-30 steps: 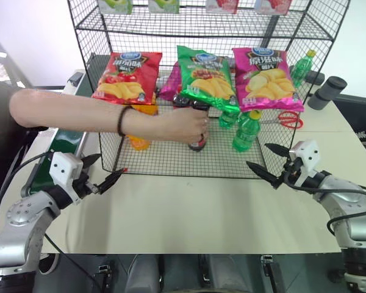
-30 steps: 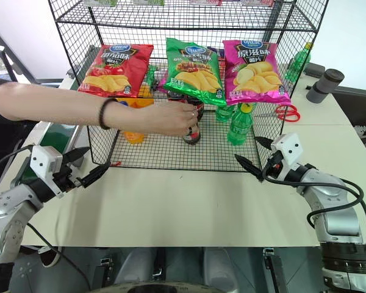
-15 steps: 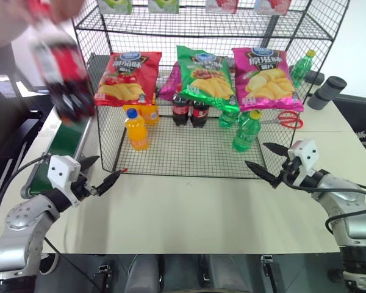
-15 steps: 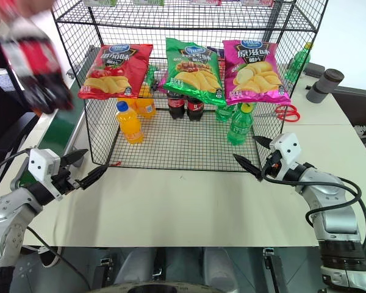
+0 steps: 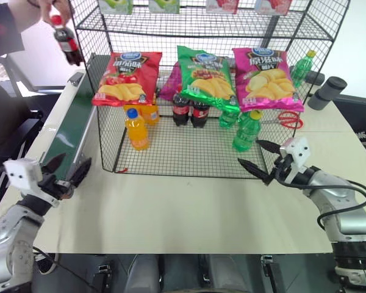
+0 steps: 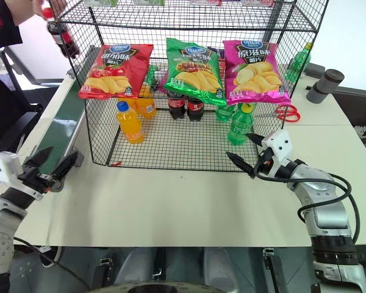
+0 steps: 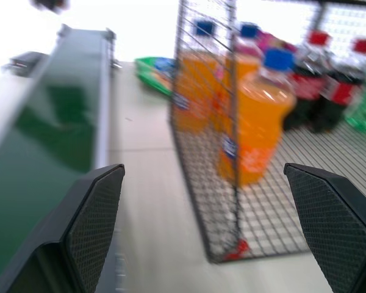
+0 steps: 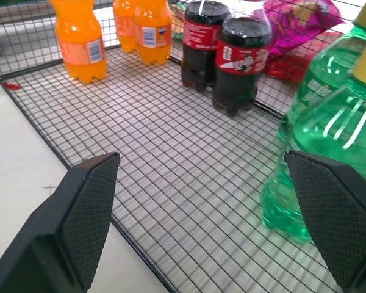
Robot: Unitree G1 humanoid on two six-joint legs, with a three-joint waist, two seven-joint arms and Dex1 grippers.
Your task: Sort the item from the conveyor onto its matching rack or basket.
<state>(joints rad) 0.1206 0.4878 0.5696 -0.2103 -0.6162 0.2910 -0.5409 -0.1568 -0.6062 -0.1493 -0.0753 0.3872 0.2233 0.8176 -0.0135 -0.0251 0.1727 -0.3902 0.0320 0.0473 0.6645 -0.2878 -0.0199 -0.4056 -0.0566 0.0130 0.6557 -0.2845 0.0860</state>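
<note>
The cola bottle (image 5: 68, 41) is held by a person's hand (image 5: 53, 8) above the far end of the conveyor (image 5: 73, 125), at about ten o'clock from the black wire rack (image 5: 189, 155). Red, green and pink chip bags (image 5: 206, 74) are hung across the rack's front, their writing too small to be read, with orange soda bottles (image 5: 136, 129), two cola bottles (image 5: 190, 110) and green bottles (image 5: 246, 130) behind the mesh. Both the left gripper (image 5: 66, 175) and the right gripper (image 5: 260, 160) are spread wide with nothing held.

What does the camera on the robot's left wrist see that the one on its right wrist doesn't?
Left wrist camera alone: the green conveyor belt beside the rack, with the left gripper open.

Right wrist camera alone: the green bottles up close, with the right gripper open.

Both: the orange soda bottles, the two cola bottles and the rack's wire floor.
</note>
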